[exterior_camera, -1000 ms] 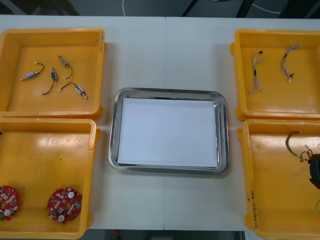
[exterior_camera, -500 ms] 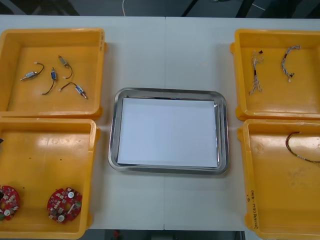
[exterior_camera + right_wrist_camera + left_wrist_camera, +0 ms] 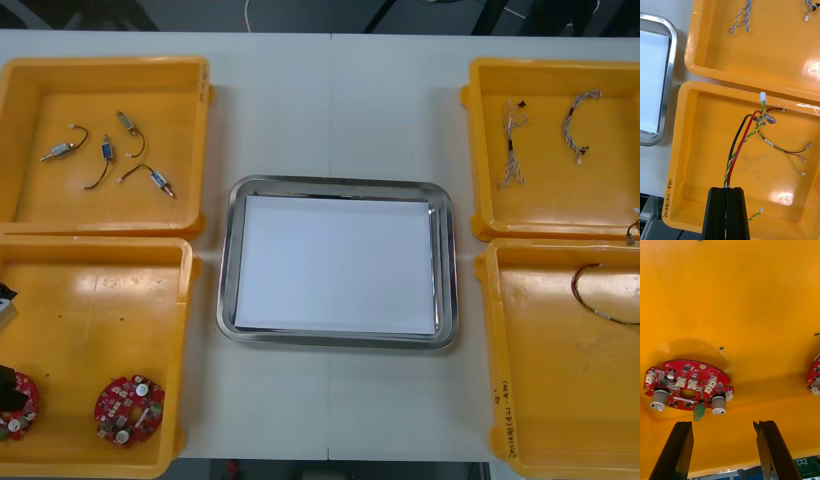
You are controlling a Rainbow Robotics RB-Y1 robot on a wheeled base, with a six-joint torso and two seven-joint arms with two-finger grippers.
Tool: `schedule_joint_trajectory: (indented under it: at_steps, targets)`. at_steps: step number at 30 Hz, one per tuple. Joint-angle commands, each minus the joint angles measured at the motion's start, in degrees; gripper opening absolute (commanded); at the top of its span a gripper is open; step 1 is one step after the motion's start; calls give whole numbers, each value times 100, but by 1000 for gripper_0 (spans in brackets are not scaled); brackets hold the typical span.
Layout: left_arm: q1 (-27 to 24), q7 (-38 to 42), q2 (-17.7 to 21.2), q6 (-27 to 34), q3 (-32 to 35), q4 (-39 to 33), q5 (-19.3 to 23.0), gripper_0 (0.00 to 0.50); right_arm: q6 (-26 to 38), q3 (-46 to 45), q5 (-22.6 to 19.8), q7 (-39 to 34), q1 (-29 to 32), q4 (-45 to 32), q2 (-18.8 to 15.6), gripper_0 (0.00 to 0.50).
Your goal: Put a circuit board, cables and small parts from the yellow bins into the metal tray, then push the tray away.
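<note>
The right gripper [image 3: 729, 189] pinches the cables [image 3: 739, 150] over the near right bin [image 3: 681, 157], with the tray [image 3: 672, 41] off to its left, and the left gripper [image 3: 723, 423], fingers [image 3: 677, 450] apart, hangs just short of a board [image 3: 687, 390] in the near left bin's [image 3: 730, 296] corner.

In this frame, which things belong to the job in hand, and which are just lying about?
In hand: right gripper, shut on a bundle of red, black and yellow cables; left gripper, open close to a round red circuit board; shiny metal tray with white inside; small metal parts; twisted blue and white cables; yellow plastic bins.
Lying about: second round red circuit board.
</note>
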Motion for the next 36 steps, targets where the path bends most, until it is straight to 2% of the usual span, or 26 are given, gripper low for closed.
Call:
schedule_joint_trajectory:
  at_steps: [1, 12, 17, 36]
  targets:
    - [111, -597, 18, -193, -261, -2, -146, 500, 23, 279, -55, 393, -285, 81, -243, 0]
    - [103, -606, 88, -483, -551, 86, -357, 500, 23, 481, -72, 613, -364, 107, -305, 0]
    - [32, -606, 141, -799, -867, 191, -444, 500, 23, 543, -81, 692, -408, 107, -340, 0]
    - [-82, -579, 141, -852, -1078, 261, -655, 500, 23, 631, -55, 973, -592, 116, -410, 0]
